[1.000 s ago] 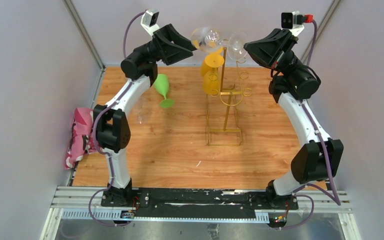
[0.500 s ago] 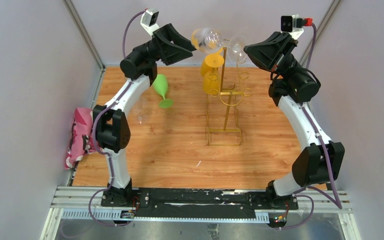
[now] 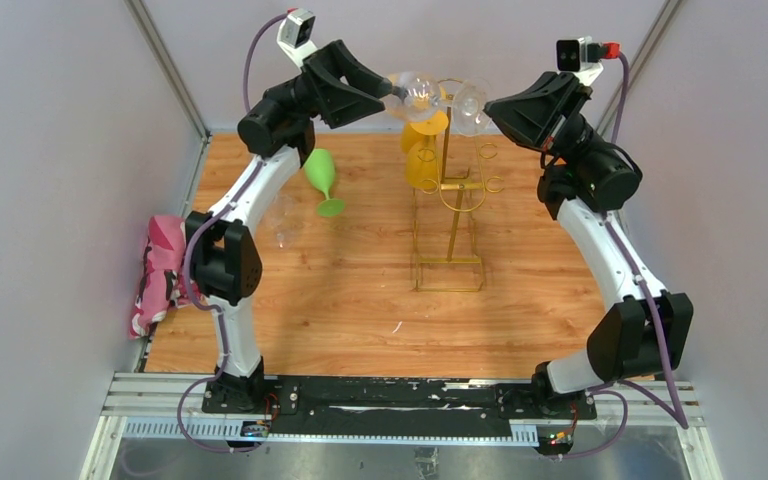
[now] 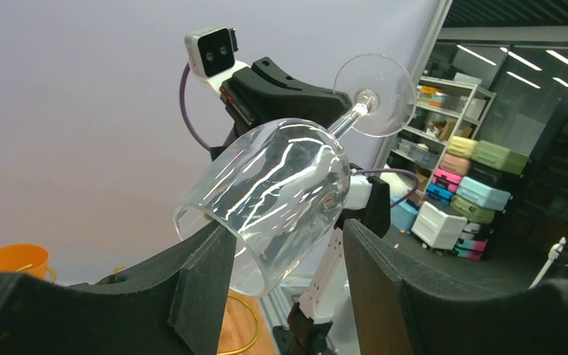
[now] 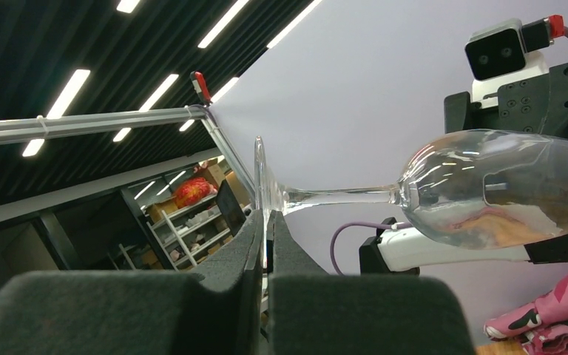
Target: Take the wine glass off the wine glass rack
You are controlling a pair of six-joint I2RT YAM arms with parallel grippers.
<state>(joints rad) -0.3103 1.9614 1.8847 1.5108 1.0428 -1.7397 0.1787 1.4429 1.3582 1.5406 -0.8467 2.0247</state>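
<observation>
A clear wine glass point(image 3: 420, 88) lies on its side in the air above the top of the gold wire wine glass rack point(image 3: 450, 200). My right gripper point(image 3: 485, 105) is shut on the edge of its round foot point(image 5: 260, 185). The stem runs to the bowl point(image 5: 495, 188). My left gripper point(image 3: 394, 90) is open with one finger inside the bowl point(image 4: 281, 192) and the other outside it. The bowl rests against the left finger point(image 4: 203, 288), with a gap to the right finger point(image 4: 373, 281). The foot point(image 4: 376, 95) points at the right gripper.
Two yellow glasses point(image 3: 423, 150) hang on the rack's left side. A green glass point(image 3: 324, 178) is on the wooden table, with a clear glass point(image 3: 285, 222) near it. A pink cloth point(image 3: 160, 270) lies at the left edge. The walls are close on both sides.
The left gripper has risen a little. The glass has come more level above the rack's top.
</observation>
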